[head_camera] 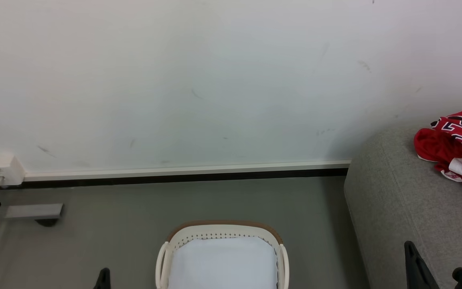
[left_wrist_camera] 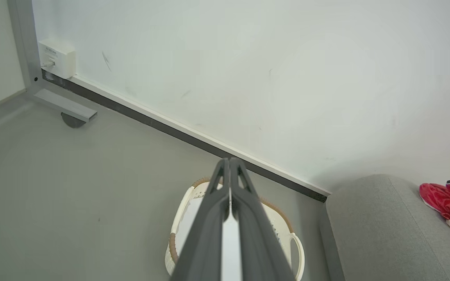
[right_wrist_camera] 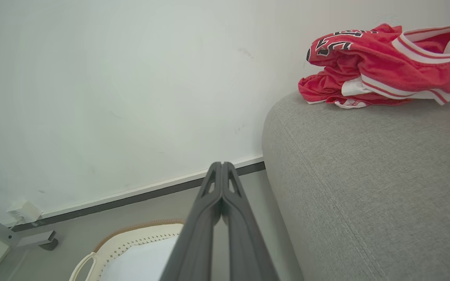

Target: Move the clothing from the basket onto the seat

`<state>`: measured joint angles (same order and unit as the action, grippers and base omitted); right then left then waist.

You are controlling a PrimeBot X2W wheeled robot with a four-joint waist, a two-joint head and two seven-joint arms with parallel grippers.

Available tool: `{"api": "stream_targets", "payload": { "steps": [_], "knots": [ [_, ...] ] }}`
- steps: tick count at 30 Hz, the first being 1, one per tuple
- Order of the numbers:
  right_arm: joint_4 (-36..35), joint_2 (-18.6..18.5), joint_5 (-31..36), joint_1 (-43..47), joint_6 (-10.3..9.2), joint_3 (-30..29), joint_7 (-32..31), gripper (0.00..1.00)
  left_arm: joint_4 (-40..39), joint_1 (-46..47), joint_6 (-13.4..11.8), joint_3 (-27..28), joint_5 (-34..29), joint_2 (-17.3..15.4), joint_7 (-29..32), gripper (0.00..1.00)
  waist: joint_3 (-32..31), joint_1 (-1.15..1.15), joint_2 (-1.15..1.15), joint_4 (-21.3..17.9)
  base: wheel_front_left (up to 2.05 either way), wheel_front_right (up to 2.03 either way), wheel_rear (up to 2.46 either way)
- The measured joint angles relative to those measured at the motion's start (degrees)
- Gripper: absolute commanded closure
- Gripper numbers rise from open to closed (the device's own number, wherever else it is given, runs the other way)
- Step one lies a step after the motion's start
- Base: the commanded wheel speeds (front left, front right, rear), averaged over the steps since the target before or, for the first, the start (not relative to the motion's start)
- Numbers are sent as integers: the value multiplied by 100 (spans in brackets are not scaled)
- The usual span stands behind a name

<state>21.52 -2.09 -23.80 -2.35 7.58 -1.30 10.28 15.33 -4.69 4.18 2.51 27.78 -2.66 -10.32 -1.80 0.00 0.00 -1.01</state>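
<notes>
Now: right gripper (right_wrist_camera: 222, 164) pinched tight, fingers together, nothing between them, poised beside seat (right_wrist_camera: 365, 175) flank. Left gripper (left_wrist_camera: 229, 162) likewise closed and empty, held left of basket (head_camera: 223, 224). Clothing (right_wrist_camera: 381, 66) heaped on seat top near wall, up and right of right gripper, well apart. Right arm nearer. Heap's long axis seems to run along wall. Basket interior pale white: cloth or bare bottom, cannot tell.

Red clothing (right_wrist_camera: 381, 66) (white stripes, black-white lettering); grey seat (right_wrist_camera: 365, 175); cream basket (head_camera: 283, 261), brown rim.
</notes>
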Motion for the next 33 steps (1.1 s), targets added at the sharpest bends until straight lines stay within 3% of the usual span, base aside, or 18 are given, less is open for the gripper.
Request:
{"api": "stream_targets", "payload": {
  "steps": [33],
  "knots": [
    [-310,-11,-2828,-113,0,-213,-686,100,-62,448,134,149,2694,-1,683,100,60,0,0,30,0,0,0]
  ]
}}
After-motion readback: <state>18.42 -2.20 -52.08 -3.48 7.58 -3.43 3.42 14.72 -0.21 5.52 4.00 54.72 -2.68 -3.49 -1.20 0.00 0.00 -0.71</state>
